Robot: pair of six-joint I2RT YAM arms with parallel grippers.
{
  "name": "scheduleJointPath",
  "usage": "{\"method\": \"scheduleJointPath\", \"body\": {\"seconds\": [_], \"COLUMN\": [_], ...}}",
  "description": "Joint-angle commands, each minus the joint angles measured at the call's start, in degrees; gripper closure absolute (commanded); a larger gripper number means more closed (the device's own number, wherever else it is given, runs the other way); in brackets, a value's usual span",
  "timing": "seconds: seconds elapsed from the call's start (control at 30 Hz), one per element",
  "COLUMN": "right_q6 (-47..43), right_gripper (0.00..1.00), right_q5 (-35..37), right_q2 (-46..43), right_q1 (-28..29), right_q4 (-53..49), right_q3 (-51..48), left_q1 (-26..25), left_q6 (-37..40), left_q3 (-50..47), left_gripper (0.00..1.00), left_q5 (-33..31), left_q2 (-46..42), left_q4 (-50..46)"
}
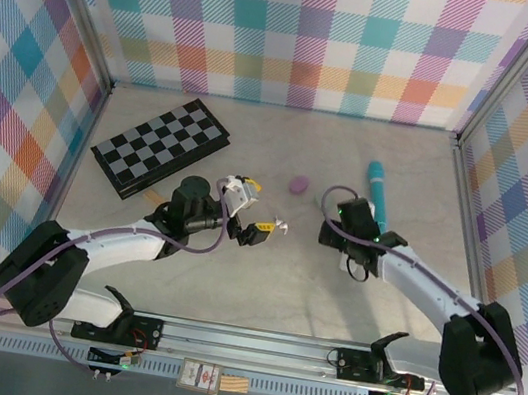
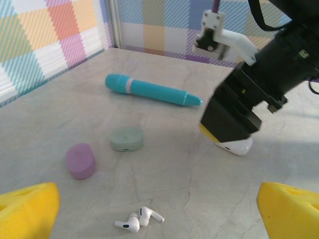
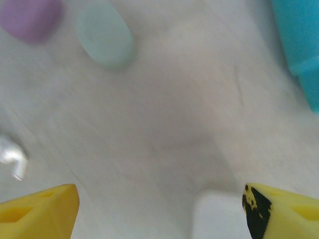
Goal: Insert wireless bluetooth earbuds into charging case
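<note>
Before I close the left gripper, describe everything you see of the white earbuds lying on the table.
The white earbuds are two small, glossy buds with short stems; they look like hard plastic. They lie loose on their sides on the pale marbled table, touching each other, just ahead of the open left gripper and apart from the purple case. Nothing grips them.

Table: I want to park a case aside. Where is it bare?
Bare: the near middle of the table, and the back strip behind the chessboard and pen. Crowded: between them, around the earbuds, purple case and green case.
</note>
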Motion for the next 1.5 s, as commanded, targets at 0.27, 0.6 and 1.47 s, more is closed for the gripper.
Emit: {"method": "scheduleJointPath", "body": {"seconds": [0.27,0.6,1.47], "right_q6": [10.0,9.0,7.5], "right_gripper": [0.12,0.28,0.39], "right_q5": [4.9,2.9,1.2], "right_q2": [-0.2,7.2,9.3], "right_q1": [4.2,3.7,3.6], "right_q4": [-7.1,-1.6,-1.4], "right_q3": [-5.0,-5.1,-2.6], "left_q1": [-0.1,-0.1,-0.1], "left_q6": [2.8,2.7,0.2], "left_q3": [4.8,4.0,2.7], "left_gripper": [0.00,0.00,0.00], "left_q5": [8.1,8.1,5.6], "left_q2": [1.8,0.1,0.1], "left_q4": [-2.6,-3.9,-1.3]}}
